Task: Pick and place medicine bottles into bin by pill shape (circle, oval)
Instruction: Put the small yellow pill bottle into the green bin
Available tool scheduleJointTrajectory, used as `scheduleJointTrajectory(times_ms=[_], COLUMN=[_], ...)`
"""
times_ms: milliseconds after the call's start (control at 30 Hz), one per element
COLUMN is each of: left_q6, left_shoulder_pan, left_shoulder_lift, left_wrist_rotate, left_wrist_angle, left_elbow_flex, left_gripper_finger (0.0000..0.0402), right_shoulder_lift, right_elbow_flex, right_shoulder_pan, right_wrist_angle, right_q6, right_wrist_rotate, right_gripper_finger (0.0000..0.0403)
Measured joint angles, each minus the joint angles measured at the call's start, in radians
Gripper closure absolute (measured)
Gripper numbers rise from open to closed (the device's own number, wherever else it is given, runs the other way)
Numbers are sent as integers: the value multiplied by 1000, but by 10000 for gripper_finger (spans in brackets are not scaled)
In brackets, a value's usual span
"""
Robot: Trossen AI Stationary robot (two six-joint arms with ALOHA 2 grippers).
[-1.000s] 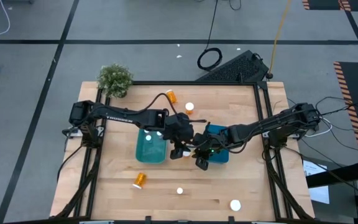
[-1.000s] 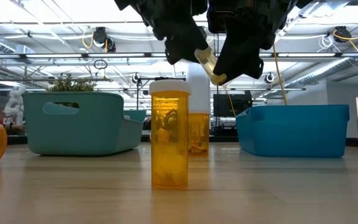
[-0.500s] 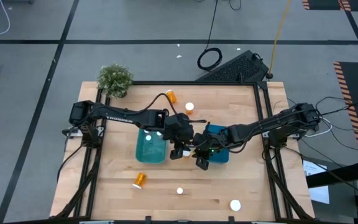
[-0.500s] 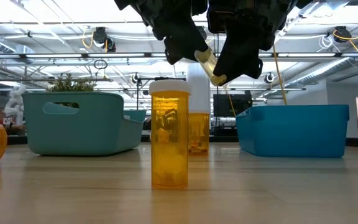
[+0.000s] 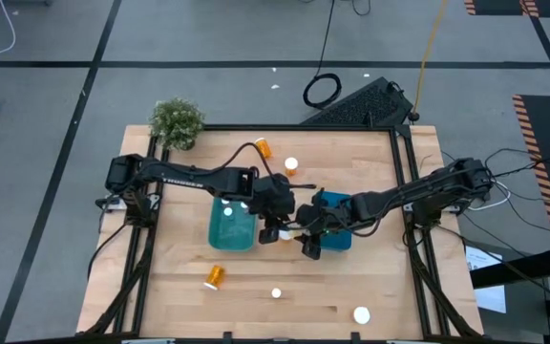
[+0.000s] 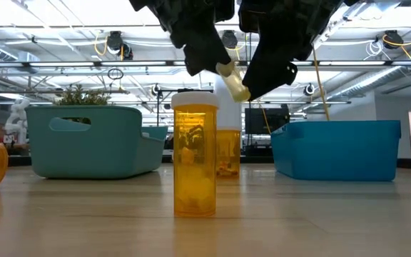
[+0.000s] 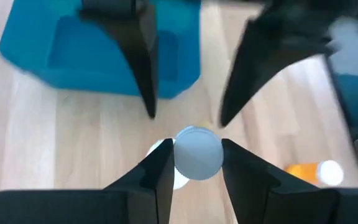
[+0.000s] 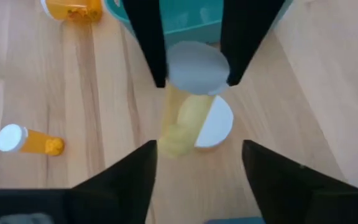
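A pale medicine bottle [image 6: 232,80] hangs tilted in the air above the table's middle, between the teal bin [image 5: 229,227] and the blue bin [image 5: 337,229]. My left gripper [image 7: 197,177] is shut on it. My right gripper [image 8: 197,168] stands open right beside it, coming from the right. Its fingers [image 7: 146,74] flank the space just past the bottle and do not plainly touch it. Under the two grippers a bottle with a white cap [image 8: 213,127] stands on the table. Another orange bottle [image 6: 194,153] stands nearer the front edge. My left gripper pinches the bottle between its two fingers, one on each side of the round white end [image 7: 197,152] that faces the wrist camera. The fingers slant down from above. The bottle is lifted clear and tilted, its free end [image 6: 242,92] pointing down toward my right gripper.
An orange bottle [image 5: 214,276] lies at the front left, and a white-capped one [image 5: 362,313] stands at the front right. Two more bottles [image 5: 263,148] [image 5: 291,165] sit toward the far edge. A green potted plant [image 5: 176,121] stands at the far left corner.
My left gripper has shifted slightly toward the table's left and down with the held bottle, which stays tilted and clear of the table.
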Motion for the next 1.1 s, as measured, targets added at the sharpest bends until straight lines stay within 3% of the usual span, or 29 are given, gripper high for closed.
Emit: scheduleJointTrajectory(times_ms=[233,500,767,1100], left_q6=[-12,-57,-126,-243], left_shoulder_pan=[-1,-45,-70,-77], left_shoulder_lift=[-40,-144,-233,-271], left_wrist_rotate=[-87,-240,-372,-438], left_wrist_angle=[-147,-306,-433,-399], left_elbow_flex=[0,-2,-3,-201], left_gripper_finger=[279,279,279,279], right_shoulder_lift=[-48,-146,-213,-229], right_elbow_flex=[0,0,0,0], right_shoulder_pan=[2,11,32,39], right_wrist_angle=[-68,-185,-188,-181], right_q6=[0,-23,-124,-177], right_wrist_rotate=[0,3,57,58], right_gripper_finger=[119,126,131,131])
